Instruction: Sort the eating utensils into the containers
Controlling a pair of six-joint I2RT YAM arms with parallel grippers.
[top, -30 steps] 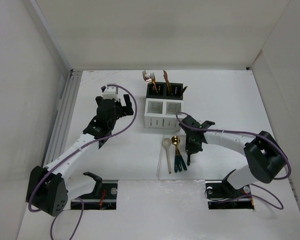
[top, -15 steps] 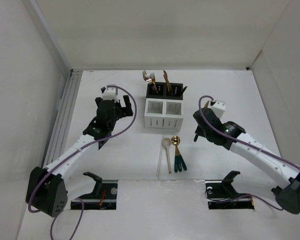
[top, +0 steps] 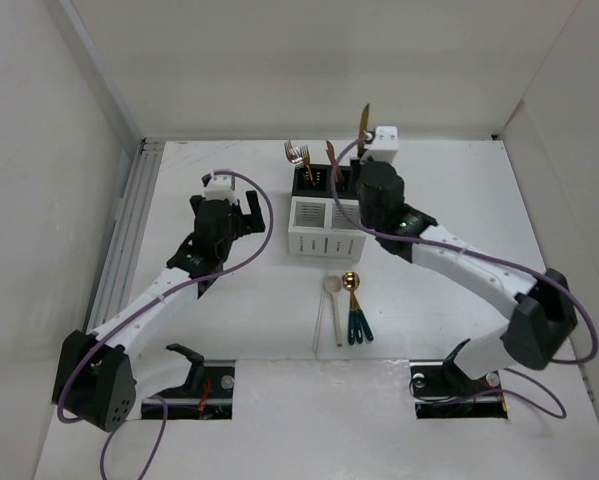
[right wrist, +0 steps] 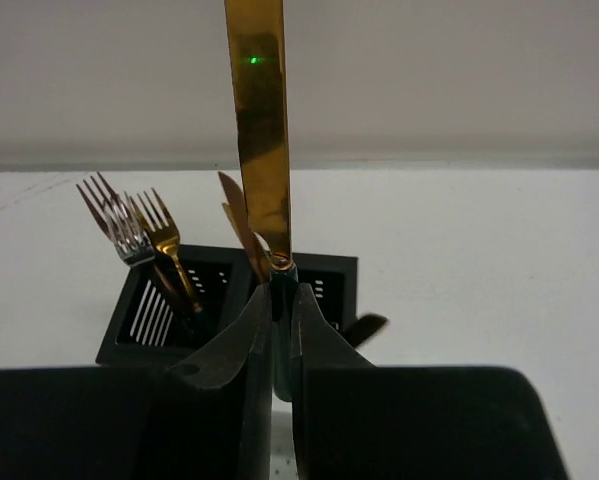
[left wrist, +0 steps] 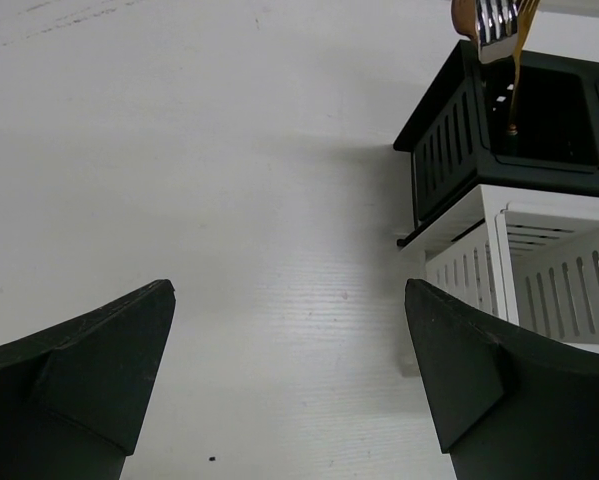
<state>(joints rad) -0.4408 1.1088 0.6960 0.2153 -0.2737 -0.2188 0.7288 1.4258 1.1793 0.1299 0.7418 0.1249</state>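
In the right pincer (right wrist: pixel 282 302), upright gold knife (right wrist: pixel 261 130)

A gold knife (right wrist: pixel 259 130) with a green handle stands straight up, blade on top, pinched in the right end effector (right wrist: pixel 279 305) near the black box (top: pixel 314 180). Forks (top: pixel 297 153) stick up out of that box's left side. The white box (top: pixel 324 228) sits touching it in front. A cream spoon (top: pixel 332 286) and green-handled pieces (top: pixel 359 325) lie side by side on the desk (top: pixel 269 300).

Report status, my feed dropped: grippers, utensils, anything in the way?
Right gripper shut on gold knife, upright by black caddy. Left gripper open, empty. Loose utensils lie on table. No obstruction seen.
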